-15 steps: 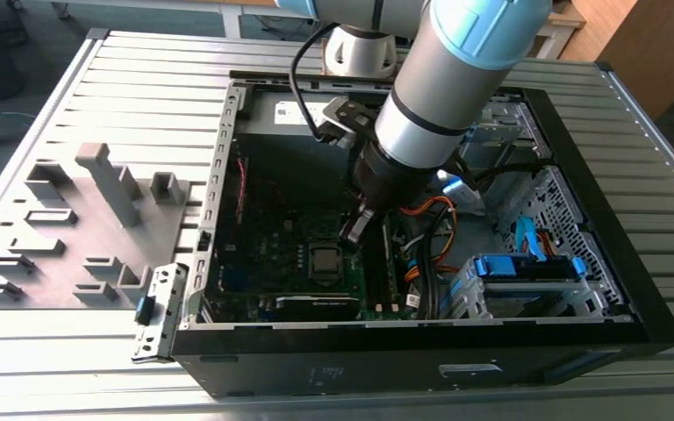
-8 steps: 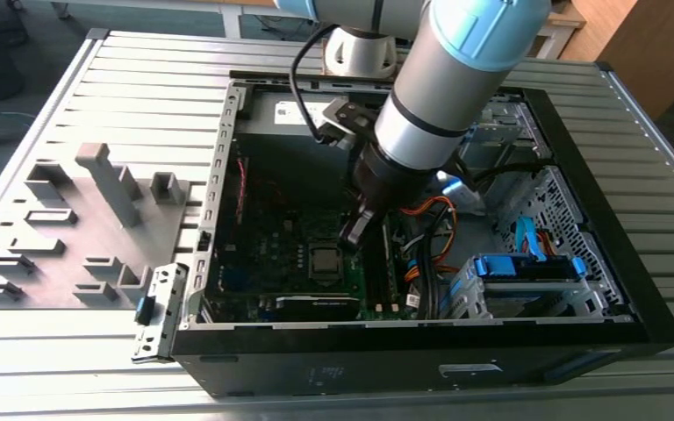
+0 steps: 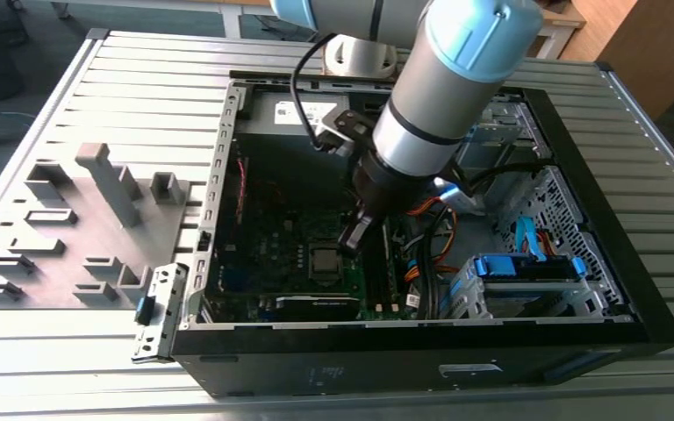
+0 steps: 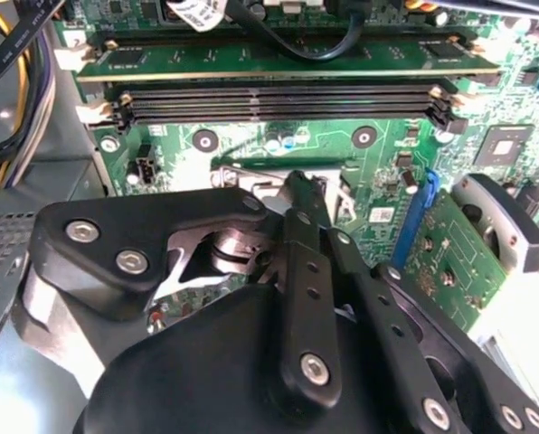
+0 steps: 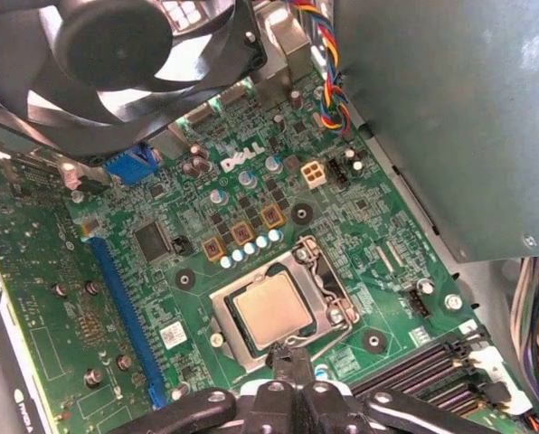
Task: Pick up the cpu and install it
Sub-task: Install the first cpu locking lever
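My gripper (image 5: 290, 354) was closed, jaws pressed together, its tip hanging just beside one edge of the cpu (image 5: 271, 310), which lay flat inside the socket frame (image 5: 329, 271) on the green motherboard (image 5: 387, 217).

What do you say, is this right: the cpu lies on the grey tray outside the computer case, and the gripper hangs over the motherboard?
Not quite. The first wrist view shows the cpu in the silver socket frame on the motherboard, not on the grey tray outside the computer case. The gripper does hang over the motherboard.
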Controlling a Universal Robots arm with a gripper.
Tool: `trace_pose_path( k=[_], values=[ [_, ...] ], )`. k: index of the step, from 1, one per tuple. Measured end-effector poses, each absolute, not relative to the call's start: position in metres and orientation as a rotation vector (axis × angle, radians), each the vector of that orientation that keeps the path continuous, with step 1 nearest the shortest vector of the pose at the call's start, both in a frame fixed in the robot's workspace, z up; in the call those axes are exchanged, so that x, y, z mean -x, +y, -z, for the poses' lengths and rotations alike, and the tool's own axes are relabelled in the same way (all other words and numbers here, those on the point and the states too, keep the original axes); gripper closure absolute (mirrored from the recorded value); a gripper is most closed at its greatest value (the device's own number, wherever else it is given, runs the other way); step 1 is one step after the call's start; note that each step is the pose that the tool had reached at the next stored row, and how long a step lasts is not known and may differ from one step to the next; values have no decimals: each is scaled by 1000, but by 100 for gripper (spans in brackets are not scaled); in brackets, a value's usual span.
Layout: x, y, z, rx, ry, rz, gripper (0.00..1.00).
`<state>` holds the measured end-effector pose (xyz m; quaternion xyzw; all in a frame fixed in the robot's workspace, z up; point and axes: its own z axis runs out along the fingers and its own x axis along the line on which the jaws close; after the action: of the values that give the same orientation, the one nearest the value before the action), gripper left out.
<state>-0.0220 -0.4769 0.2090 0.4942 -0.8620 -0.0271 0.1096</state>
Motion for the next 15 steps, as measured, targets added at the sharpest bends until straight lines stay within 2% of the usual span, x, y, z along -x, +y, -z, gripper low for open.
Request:
trace_pose_path(
  k=[15],
  values=[
    [26,-482,-205,-1451,-2532,72,89]
  ],
)
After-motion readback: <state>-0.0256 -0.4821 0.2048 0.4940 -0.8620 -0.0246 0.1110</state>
